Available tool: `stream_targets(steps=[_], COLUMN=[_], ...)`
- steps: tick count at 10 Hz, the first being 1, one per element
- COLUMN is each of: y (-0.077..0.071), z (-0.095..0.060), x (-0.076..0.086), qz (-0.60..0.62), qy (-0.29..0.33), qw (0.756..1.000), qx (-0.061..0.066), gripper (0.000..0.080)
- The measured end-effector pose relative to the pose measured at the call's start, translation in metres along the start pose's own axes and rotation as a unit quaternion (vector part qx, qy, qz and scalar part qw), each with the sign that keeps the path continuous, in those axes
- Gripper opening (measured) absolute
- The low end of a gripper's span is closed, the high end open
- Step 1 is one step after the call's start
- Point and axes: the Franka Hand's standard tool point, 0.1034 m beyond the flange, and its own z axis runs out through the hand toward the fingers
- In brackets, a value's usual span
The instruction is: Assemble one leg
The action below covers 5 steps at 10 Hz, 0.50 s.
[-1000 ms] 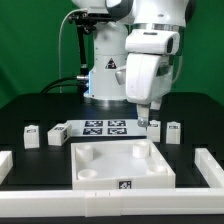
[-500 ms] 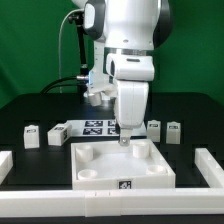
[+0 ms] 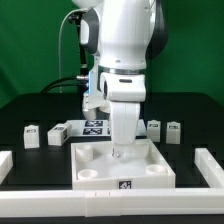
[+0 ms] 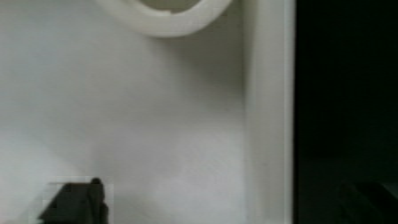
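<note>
behind the one tabletop (image 3: 100, 182) lie four legs (image 3: 31, 136), two per side.

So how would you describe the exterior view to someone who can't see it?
A big white robot arm reaches down, its gripper hanging low over the large white square tabletop on a black table. Four small white legs lie beyond it, two toward the exterior view's left and two toward its right, and the marker board shows partly behind the arm.
</note>
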Motion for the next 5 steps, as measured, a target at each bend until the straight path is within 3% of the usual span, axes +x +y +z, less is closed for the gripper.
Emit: stream_targets(steps=[3,4,5], y=[-0.0004,-0.0004,-0.0004], z=[0.0006,0.0006,0.0006], x=[0.0003,0.0003,0.0003], qz=[0.001,0.001,0.001], qy=[0.0,0.0,0.0], qw=[1.0,1.0,1.0], qx=[0.001,0.001,0.001], gripper=[0.065,0.0526,0.0324])
